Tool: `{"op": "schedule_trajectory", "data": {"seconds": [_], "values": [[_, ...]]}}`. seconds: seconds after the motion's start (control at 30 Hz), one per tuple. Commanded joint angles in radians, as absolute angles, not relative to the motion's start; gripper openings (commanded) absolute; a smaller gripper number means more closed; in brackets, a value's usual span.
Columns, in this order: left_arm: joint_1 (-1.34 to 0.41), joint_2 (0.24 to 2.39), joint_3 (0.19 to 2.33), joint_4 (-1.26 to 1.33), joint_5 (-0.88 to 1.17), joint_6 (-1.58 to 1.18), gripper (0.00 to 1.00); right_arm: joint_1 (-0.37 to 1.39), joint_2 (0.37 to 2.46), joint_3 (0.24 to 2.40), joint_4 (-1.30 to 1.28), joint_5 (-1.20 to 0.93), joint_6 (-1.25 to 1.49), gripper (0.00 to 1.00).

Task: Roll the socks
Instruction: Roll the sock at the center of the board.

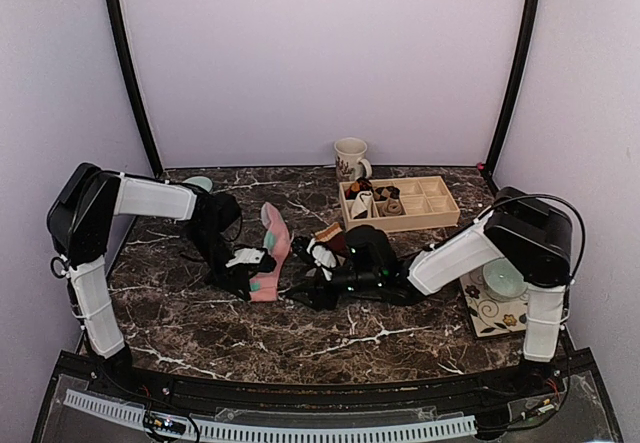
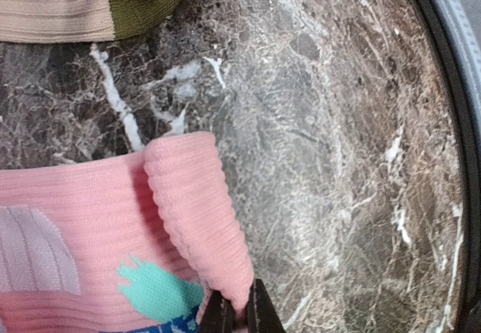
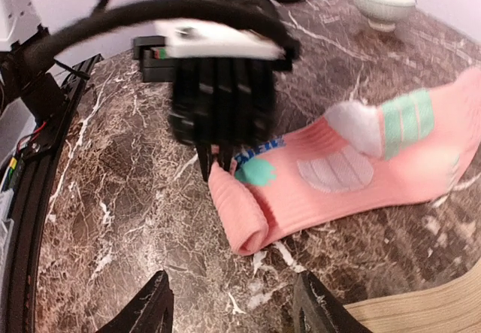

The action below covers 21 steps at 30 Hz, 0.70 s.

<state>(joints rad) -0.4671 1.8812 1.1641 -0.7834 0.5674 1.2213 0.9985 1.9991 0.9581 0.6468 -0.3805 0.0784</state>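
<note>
The pink sock (image 1: 272, 246) lies flat on the marble, its near end turned over into a short roll (image 3: 242, 211). My left gripper (image 2: 239, 314) is shut on one end of that roll (image 2: 197, 220); from the right wrist view it (image 3: 218, 152) comes down onto the roll from above. My right gripper (image 3: 233, 310) stands open a little short of the roll's other end, with bare marble between its fingers. The tan sock (image 2: 52, 6) lies beside the pink one; its edge (image 3: 421, 310) shows by the right finger.
A wooden compartment tray (image 1: 437, 213) holding small rolled bundles stands at the back right, with a mug (image 1: 350, 157) behind it. A pale bowl (image 1: 198, 183) sits at the back left. A patterned coaster (image 1: 490, 313) with a pale dish lies at the right edge.
</note>
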Motion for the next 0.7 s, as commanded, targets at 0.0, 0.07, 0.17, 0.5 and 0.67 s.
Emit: {"op": "schedule_trajectory", "data": {"seconds": [0.0, 0.07, 0.17, 0.5, 0.67], "values": [[-0.462, 1.98, 1.259, -1.088, 0.687, 1.208, 0.0, 1.067, 1.936, 0.951, 0.625, -0.33, -0.196, 0.54], [-0.463, 2.025, 1.292, -1.137, 0.696, 1.212, 0.0, 1.107, 1.943, 0.996, 0.528, -0.313, -0.299, 0.54], [-0.461, 2.059, 1.306, -1.154, 0.696, 1.215, 0.0, 1.157, 1.969, 1.044, 0.453, -0.267, -0.432, 0.53], [-0.454, 2.059, 1.284, -1.149, 0.685, 1.224, 0.0, 1.175, 2.128, 1.217, 0.404, -0.232, -0.59, 0.48], [-0.453, 2.059, 1.281, -1.144, 0.682, 1.224, 0.0, 1.175, 2.194, 1.272, 0.418, -0.211, -0.599, 0.45]]}}
